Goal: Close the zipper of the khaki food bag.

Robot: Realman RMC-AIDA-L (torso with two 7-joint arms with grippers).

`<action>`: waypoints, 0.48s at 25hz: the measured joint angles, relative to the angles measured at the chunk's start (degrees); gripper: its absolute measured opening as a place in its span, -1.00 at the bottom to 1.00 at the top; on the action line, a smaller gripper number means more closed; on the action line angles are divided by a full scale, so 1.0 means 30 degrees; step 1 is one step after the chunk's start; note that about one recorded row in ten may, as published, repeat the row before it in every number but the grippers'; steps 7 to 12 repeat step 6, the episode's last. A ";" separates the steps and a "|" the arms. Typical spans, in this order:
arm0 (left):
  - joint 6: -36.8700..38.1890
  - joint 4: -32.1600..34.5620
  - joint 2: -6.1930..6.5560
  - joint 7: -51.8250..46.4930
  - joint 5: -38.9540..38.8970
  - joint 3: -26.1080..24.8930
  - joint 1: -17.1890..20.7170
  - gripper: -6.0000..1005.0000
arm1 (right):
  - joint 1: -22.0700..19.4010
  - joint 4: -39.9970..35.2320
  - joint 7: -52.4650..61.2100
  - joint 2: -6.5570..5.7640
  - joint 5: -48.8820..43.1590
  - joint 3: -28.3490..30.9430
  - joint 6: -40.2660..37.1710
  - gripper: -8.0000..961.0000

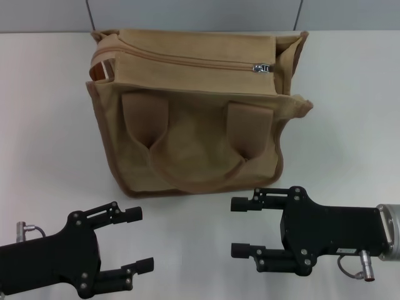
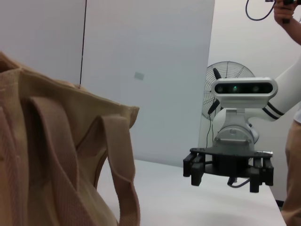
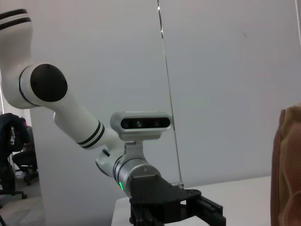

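The khaki food bag stands on the white table, its handles hanging down the front. Its zipper runs along the top, with the silver pull near the right end and an orange-lined gap at the left end. My left gripper is open at the lower left, below the bag and apart from it. My right gripper is open at the lower right, just below the bag's front. The left wrist view shows the bag's handles close up and the right gripper beyond.
The white table spreads on both sides of the bag. A grey wall runs behind. A fan and a person's arm stand off the table in the left wrist view.
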 joint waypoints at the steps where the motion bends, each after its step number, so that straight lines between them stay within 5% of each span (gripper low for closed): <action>1: -0.0062 0.0005 -0.0005 0.0000 0.0001 0.0006 -0.0058 0.56 | 0.0014 0.0003 0.0000 -0.0001 0.0016 0.0001 0.0016 0.34; 12: -0.0079 0.0015 -0.0014 -0.0002 0.0000 0.0017 -0.0197 0.56 | 0.0060 0.0042 0.0018 0.0000 0.0310 0.0020 0.0044 0.34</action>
